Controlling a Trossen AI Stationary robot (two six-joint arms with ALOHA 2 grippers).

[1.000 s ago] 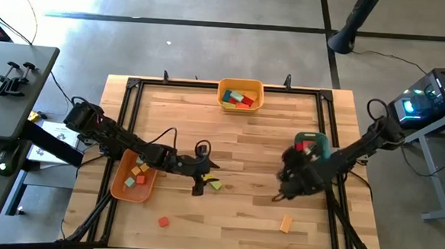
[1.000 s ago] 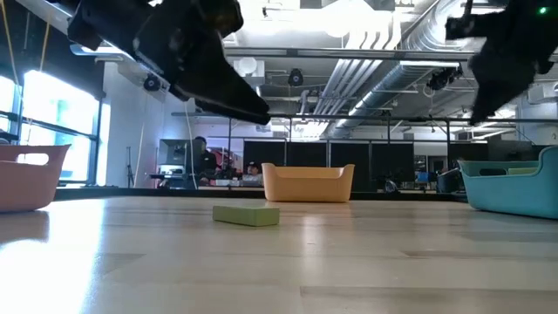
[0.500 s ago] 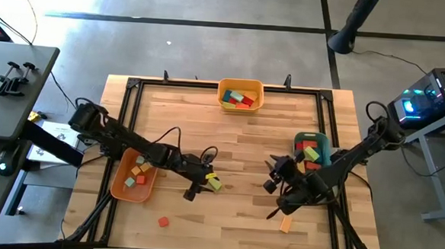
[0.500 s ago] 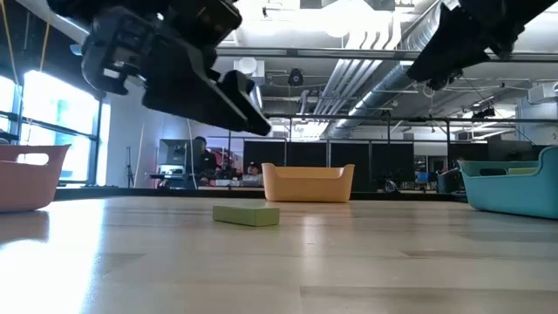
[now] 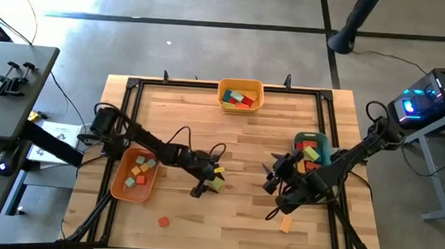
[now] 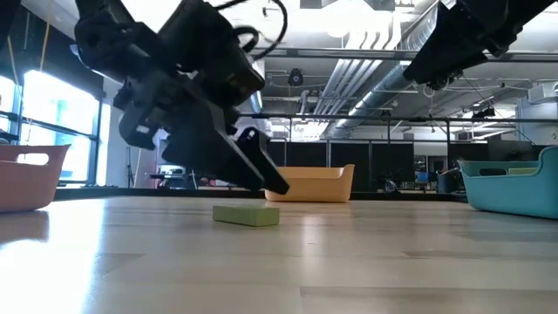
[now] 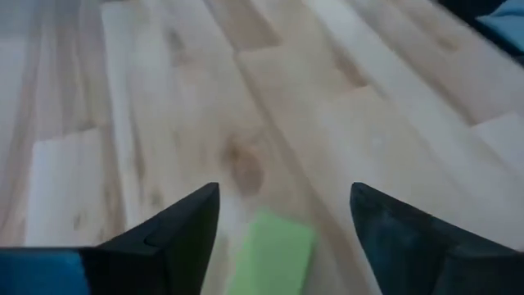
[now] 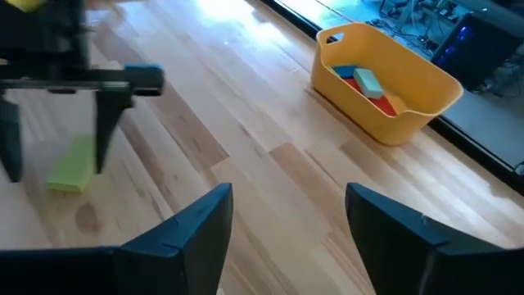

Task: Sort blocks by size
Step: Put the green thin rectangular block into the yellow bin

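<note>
hovering in the high view, left gripper [image 5: 206, 186] is sitting over the light green block [image 5: 216, 184] near table centre; orange block [image 5: 285, 223] at 5 o'clock, red block [image 5: 162, 222] at 7 o'clock; three trays.
low view: fingers should be straddling it squarely before lowering.
left wrist view: fingers spread.
right wrist view: right gripper [image 8: 286, 238] spread, empty.

Three trays ring the table [image 5: 237, 144]: one [image 5: 241, 94] at the far edge, one [image 5: 133, 176] at the left, one [image 5: 313, 148] at the right, each holding blocks. The left gripper [image 5: 206, 186] hangs over a flat block [image 5: 215, 183] near the middle, apparently just above it. The right gripper [image 5: 274, 194] is well right of it, beside a block [image 5: 285, 223]; another block [image 5: 162, 222] lies near the front edge.
</note>
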